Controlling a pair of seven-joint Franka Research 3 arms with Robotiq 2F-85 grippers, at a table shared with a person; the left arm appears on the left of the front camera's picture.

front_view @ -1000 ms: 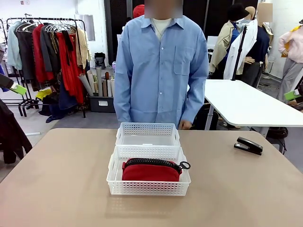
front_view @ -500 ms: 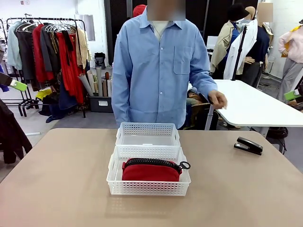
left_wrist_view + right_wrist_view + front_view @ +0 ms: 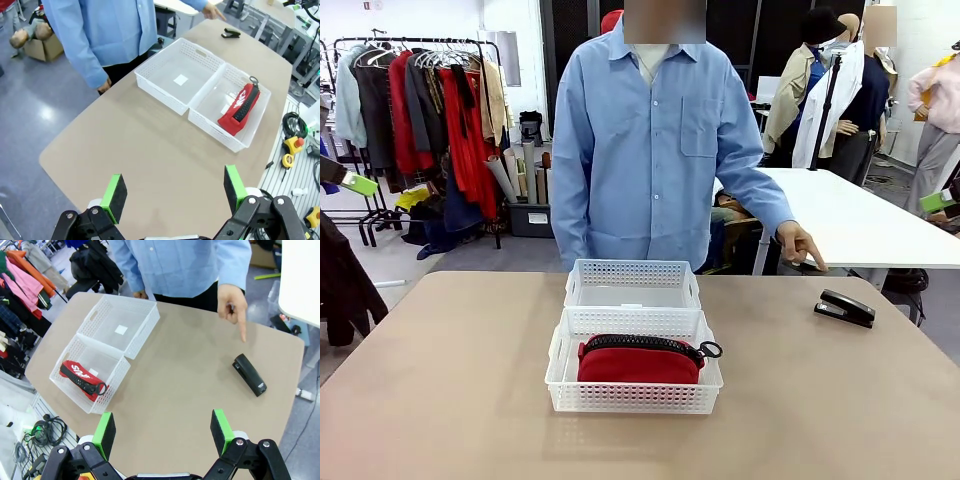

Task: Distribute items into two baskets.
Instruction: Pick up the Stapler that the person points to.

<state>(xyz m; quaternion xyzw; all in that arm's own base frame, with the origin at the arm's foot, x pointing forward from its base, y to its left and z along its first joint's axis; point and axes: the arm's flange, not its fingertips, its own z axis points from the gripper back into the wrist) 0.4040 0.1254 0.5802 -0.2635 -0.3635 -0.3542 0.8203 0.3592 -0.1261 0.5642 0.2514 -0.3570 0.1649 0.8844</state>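
Observation:
Two white perforated baskets stand end to end in the middle of the tan table. The nearer basket (image 3: 634,372) holds the red pouch (image 3: 640,360) with its black zipper up. Behind it, the farther basket (image 3: 632,283) holds only a small white label. The black stapler (image 3: 845,308) lies on the table at the right, and the person's hand (image 3: 802,245) points down toward it. My left gripper (image 3: 172,192) hangs open high over the table's left end. My right gripper (image 3: 162,432) hangs open above the table, the stapler (image 3: 249,374) ahead and to its right.
The person in a blue shirt stands at the far edge, directly behind the baskets. A white table (image 3: 850,225) stands behind at the right and a clothes rack (image 3: 420,110) at the far left. Cables and tools (image 3: 292,150) lie beyond the table edge in the left wrist view.
The person's hand has swung from their side out to the right and down, and now points at the stapler. Baskets, pouch and stapler have not moved.

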